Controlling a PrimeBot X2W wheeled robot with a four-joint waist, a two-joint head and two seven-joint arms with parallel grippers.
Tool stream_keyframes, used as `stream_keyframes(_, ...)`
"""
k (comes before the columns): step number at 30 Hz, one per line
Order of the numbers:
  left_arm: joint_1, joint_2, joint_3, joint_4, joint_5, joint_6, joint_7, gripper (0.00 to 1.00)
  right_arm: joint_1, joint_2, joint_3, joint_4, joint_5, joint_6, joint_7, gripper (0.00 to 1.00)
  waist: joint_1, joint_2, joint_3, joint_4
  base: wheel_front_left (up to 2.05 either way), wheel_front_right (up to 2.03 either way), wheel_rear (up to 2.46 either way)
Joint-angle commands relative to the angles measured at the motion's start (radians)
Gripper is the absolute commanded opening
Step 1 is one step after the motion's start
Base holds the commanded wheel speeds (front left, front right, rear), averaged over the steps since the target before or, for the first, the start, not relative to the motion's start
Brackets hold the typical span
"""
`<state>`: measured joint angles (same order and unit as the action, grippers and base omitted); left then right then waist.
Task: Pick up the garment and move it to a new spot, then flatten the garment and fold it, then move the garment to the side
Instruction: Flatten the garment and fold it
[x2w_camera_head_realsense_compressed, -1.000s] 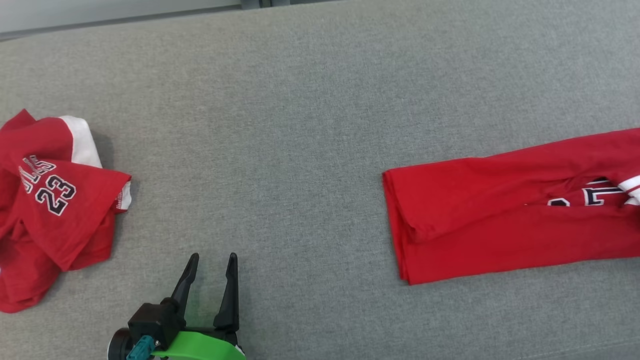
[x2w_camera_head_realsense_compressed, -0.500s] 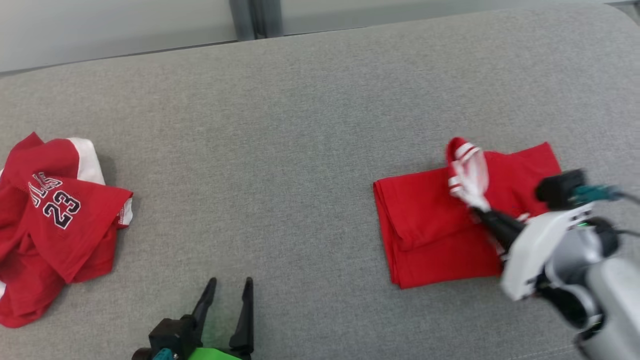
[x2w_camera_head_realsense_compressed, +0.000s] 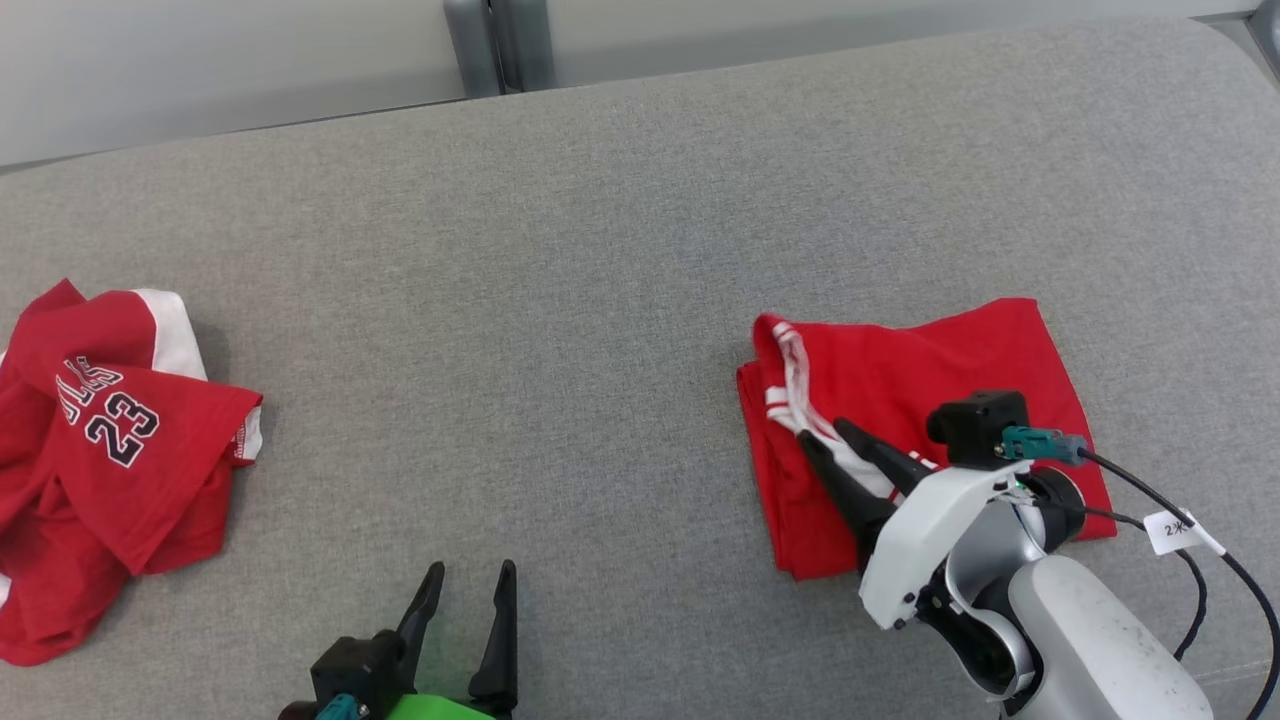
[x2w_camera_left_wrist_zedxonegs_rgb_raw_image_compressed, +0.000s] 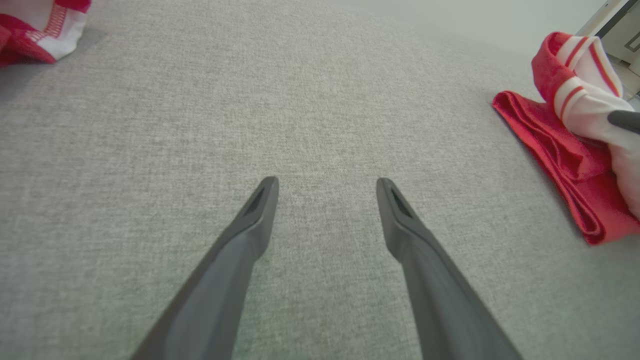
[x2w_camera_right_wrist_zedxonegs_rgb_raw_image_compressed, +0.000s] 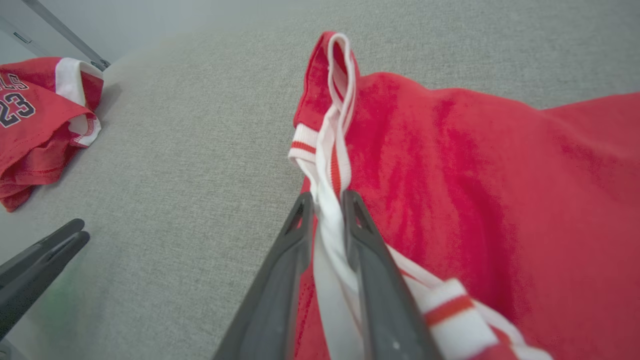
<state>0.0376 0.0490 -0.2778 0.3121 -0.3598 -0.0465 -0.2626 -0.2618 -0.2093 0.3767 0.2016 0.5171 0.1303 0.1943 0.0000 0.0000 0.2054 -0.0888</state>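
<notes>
Right claw (x2w_camera_right_wrist_zedxonegs_rgb_raw_image_compressed: 327, 196) is barely parted, its fingers pinching the white striped trim (x2w_camera_right_wrist_zedxonegs_rgb_raw_image_compressed: 334, 160) of the folded red shirt (x2w_camera_head_realsense_compressed: 900, 370) and holding that edge up off the fold. The shirt lies on the grey fabric surface (x2w_camera_head_realsense_compressed: 560, 300), over on the right. Left claw (x2w_camera_head_realsense_compressed: 471, 567) hangs wide, gripping nothing. A crumpled red shirt (x2w_camera_head_realsense_compressed: 110, 440), number 23, sits far left.

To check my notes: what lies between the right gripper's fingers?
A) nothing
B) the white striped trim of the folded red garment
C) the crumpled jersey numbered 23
B: the right wrist view shows the white striped trim running between the two fingers of the right gripper.
</notes>
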Motion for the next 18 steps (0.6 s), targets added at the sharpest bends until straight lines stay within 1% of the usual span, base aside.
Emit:
stream_keyframes(1,0.004,0.003,-0.003,0.001,-0.007,0.004,-0.003,1.00,0.004,0.003,0.007,-0.021,0.003,0.001,-0.029,1.00,0.0000,0.0000,-0.010,0.006,0.00,0.00,0.00)
stream_keyframes(3,0.015,0.003,-0.003,-0.002,-0.013,0.005,-0.003,1.00,0.028,-0.013,-0.001,-0.069,-0.019,0.001,-0.116,1.00,0.0000,0.0000,-0.036,0.013,0.00,0.00,0.00)
stream_keyframes(5,0.032,0.003,0.003,-0.024,-0.021,0.002,-0.003,1.00,0.091,-0.003,-0.043,-0.111,-0.024,0.000,-0.209,1.00,0.0000,0.0000,-0.074,0.024,0.00,0.00,0.00)
stream_keyframes(7,0.050,0.003,0.021,-0.051,-0.022,0.008,-0.003,1.00,0.150,0.007,-0.084,-0.165,-0.034,0.001,-0.288,1.00,0.0000,0.0000,-0.100,0.029,0.00,0.00,0.00)
stream_keyframes(9,0.064,0.003,0.046,-0.079,-0.014,0.013,-0.003,1.00,0.203,0.006,-0.141,-0.201,-0.059,0.001,-0.367,1.00,0.0000,0.0000,-0.115,0.029,0.00,0.00,0.00)
stream_keyframes(10,0.068,0.003,0.058,-0.097,-0.013,0.011,-0.003,1.00,0.235,0.006,-0.181,-0.200,-0.092,0.001,-0.400,1.00,0.0000,0.0000,-0.121,0.027,0.00,0.00,0.00)
stream_keyframes(11,0.072,0.003,0.066,-0.109,-0.009,0.011,-0.003,1.00,0.256,-0.007,-0.208,-0.195,-0.144,0.001,-0.421,1.00,0.0000,0.0000,-0.124,0.026,0.00,0.00,0.00)
stream_keyframes(12,0.077,0.003,0.074,-0.122,-0.003,0.008,-0.003,1.00,0.273,-0.023,-0.231,-0.186,-0.223,0.001,-0.440,1.00,0.0000,0.0000,-0.131,0.025,0.00,0.00,0.00)
stream_keyframes(15,0.091,0.003,0.097,-0.152,0.012,-0.001,-0.003,1.00,0.321,0.013,-0.320,-0.151,-0.321,0.001,-0.459,1.00,0.0000,0.0000,-0.146,0.022,0.00,0.00,0.00)
stream_keyframes(17,0.105,0.003,0.113,-0.166,0.015,-0.006,-0.003,1.00,0.337,0.023,-0.389,-0.169,-0.380,0.000,-0.459,1.00,0.0000,0.0000,-0.157,0.022,0.00,0.00,0.00)
stream_keyframes(18,0.112,0.003,0.125,-0.173,0.021,-0.005,-0.003,1.00,0.359,0.038,-0.419,-0.176,-0.403,0.000,-0.459,1.00,0.0000,0.0000,-0.163,0.023,0.00,0.00,0.00)
